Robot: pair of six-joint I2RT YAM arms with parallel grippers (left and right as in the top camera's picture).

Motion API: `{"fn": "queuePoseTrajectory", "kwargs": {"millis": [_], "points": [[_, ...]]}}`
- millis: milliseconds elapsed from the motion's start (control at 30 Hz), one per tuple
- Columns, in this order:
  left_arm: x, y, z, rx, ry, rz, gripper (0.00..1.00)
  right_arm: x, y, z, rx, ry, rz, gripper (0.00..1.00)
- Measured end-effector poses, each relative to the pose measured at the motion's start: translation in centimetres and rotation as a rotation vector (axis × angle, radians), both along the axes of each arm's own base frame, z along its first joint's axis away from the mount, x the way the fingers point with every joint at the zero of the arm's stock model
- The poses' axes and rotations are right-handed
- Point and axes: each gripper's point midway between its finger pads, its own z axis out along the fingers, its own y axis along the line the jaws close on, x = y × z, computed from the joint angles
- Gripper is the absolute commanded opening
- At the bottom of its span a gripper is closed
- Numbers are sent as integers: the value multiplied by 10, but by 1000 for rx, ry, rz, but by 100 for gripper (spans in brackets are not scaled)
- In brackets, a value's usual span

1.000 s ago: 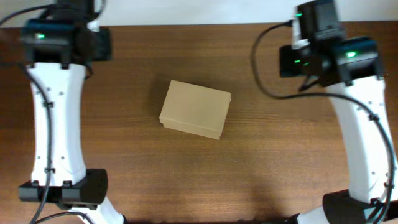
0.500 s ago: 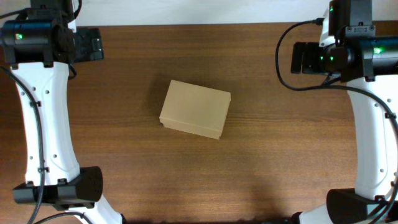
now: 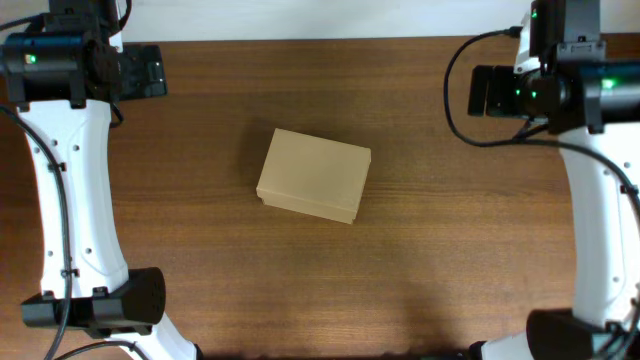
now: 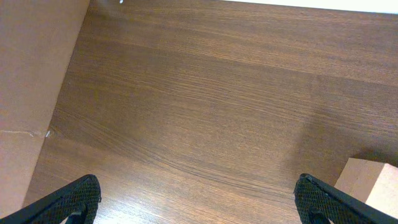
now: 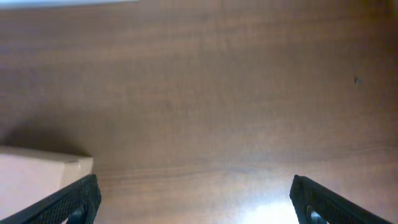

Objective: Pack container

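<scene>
The container [image 3: 314,175] is a small tan cardboard box with its lid shut, lying in the middle of the wooden table. My left gripper [image 3: 142,72] is at the far left, well away from the box. In the left wrist view it [image 4: 199,202] is open and empty, with a corner of the box [image 4: 373,182] at the bottom right. My right gripper [image 3: 490,92] is at the far right, also apart from the box. In the right wrist view it [image 5: 196,199] is open and empty, with a corner of the box [image 5: 37,177] at the left.
The wooden table [image 3: 450,250] runs to a white strip along its far edge [image 3: 320,20]. A large flat brown surface [image 4: 31,81] fills the left side of the left wrist view. Both arm bases stand at the near corners.
Over the last second the left arm swung out to the left and the right arm out to the right. The box has not moved.
</scene>
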Motion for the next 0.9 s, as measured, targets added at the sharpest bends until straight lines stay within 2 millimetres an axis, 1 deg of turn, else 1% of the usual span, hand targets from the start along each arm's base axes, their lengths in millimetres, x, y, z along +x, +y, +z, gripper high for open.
{"fn": "queuePoseTrajectory", "kwargs": {"millis": [67, 100, 167, 200, 233, 267, 333, 400, 433, 500, 567, 633, 733, 900], "points": [[0, 0, 0, 1, 0, 0, 100, -5, 1, 16, 9, -106, 6, 99], [0, 0, 0, 0, 0, 0, 100, -10, 2, 28, 15, -174, 8, 99], [0, 0, 0, 1, 2, 1, 100, -25, 3, 61, 30, -377, 19, 99], [0, 0, 0, 0, 1, 0, 100, -40, 4, 76, 38, -474, 26, 99], [-1, 0, 0, 0, 3, 0, 100, -65, 5, 90, 48, -580, 37, 99], [-1, 0, 0, 1, 2, 1, 100, -85, 6, 100, 55, -667, 45, 99], [-1, 1, 0, 3, 2, 2, 100, -117, 7, 102, 62, -772, 57, 99], [-1, 1, 0, 4, 3, 2, 100, -148, 9, 89, 70, -840, 72, 99], [-1, 1, 0, 4, 3, 2, 100, -158, 9, 79, 73, -853, 78, 99], [-1, 1, 0, 4, 3, 2, 100, -172, 11, 49, 82, -848, 92, 99], [-1, 1, 0, 4, 3, 2, 100, -182, 13, 22, 90, -838, 104, 99], [-1, 1, 0, 6, 3, 3, 100, -190, 15, 0, 99, -847, 119, 99], [-1, 1, 0, 6, 2, 4, 100, -194, 19, -21, 114, -872, 145, 99], [-1, 1, 0, 6, 3, 4, 100, -185, 32, -67, 160, -856, 221, 99]]}}
